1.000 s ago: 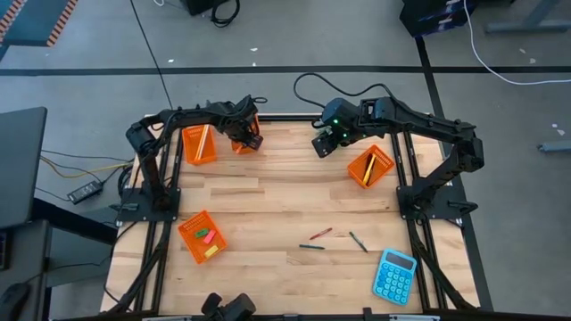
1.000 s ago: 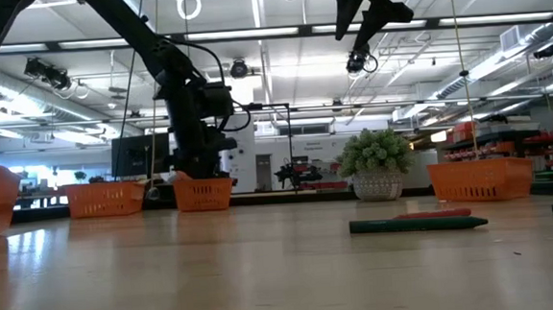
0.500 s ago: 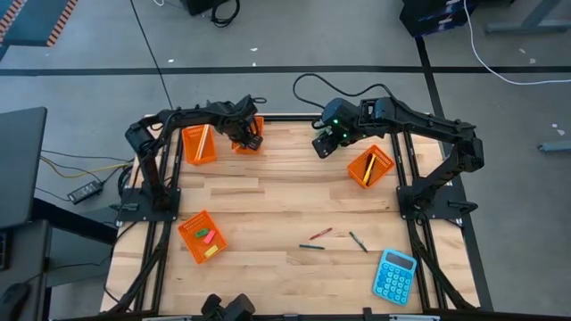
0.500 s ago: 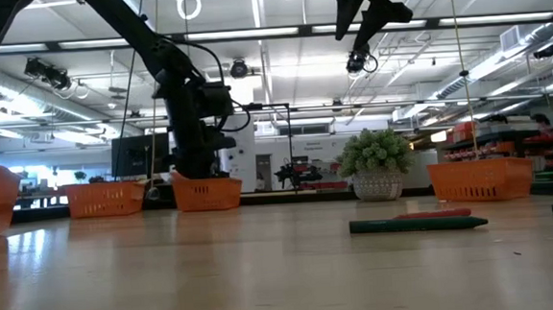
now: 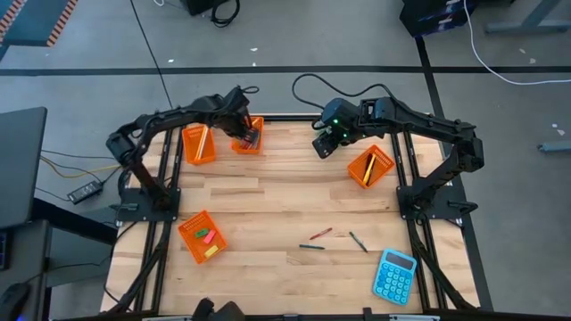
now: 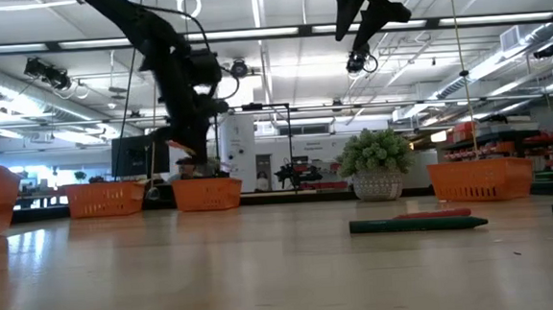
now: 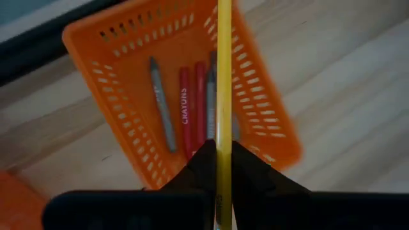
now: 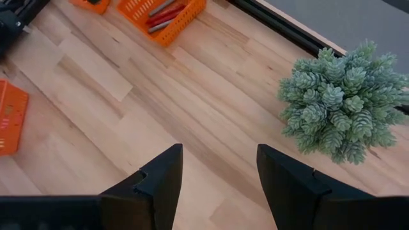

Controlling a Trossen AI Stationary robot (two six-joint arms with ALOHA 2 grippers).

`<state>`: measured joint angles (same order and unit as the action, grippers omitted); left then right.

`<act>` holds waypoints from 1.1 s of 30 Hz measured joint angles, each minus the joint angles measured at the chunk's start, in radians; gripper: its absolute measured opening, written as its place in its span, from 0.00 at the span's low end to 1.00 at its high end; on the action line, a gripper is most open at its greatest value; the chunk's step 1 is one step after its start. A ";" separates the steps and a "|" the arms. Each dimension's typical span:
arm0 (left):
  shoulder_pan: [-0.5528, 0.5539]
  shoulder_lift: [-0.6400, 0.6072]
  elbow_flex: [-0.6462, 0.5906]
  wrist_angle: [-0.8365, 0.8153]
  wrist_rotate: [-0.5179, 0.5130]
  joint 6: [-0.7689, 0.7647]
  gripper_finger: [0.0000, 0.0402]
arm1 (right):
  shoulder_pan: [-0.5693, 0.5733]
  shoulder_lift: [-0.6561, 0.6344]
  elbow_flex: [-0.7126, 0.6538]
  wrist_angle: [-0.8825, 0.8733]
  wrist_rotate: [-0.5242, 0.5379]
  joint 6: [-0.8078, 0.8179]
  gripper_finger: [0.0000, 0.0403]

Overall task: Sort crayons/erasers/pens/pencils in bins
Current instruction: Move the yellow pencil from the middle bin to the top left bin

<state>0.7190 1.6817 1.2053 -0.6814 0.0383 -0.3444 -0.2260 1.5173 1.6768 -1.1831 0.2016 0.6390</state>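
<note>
We have the left pincer [image 7: 223,167] closed on a yellow pencil [image 7: 223,76], gripping it partway along its length so the stick runs straight forward out of the fingers. It hangs above the crayon bin [image 5: 249,135] at the far edge of the worktop [image 5: 285,201], and in the left wrist view the pencil's long axis lies almost parallel to the red and grey crayons [image 7: 185,112] resting inside that bin.

That is the relation we judge the next move turns on: the pencil is over the wrong bin. The pencil bin [image 5: 198,144], already holding a yellow stick, sits just beside the crayon bin, toward the left arm's base side, so we expect a short sideways carry before any release. Our left arm is clearly the nearer one.

Our right pincer [image 8: 217,176] stands wide and empty, raised above the far middle of the worktop near a small plant [image 8: 339,105]. Three loose sticks [image 5: 332,238] wait on the near side.
</note>
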 joint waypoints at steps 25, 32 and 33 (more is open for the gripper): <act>-0.003 -0.591 -0.219 -0.023 -0.281 0.074 0.09 | 0.000 0.000 0.000 0.067 0.019 -0.045 0.51; -0.007 -0.839 -0.574 0.278 -0.313 0.043 0.07 | 0.000 0.000 0.000 0.065 0.019 -0.022 0.51; -0.007 -0.860 -0.610 0.313 -0.333 0.044 0.07 | 0.000 0.000 0.000 0.065 0.019 -0.025 0.51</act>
<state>0.7124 0.8216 0.5949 -0.3681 -0.2946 -0.3001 -0.2260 1.5177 1.6768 -1.1178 0.2210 0.6145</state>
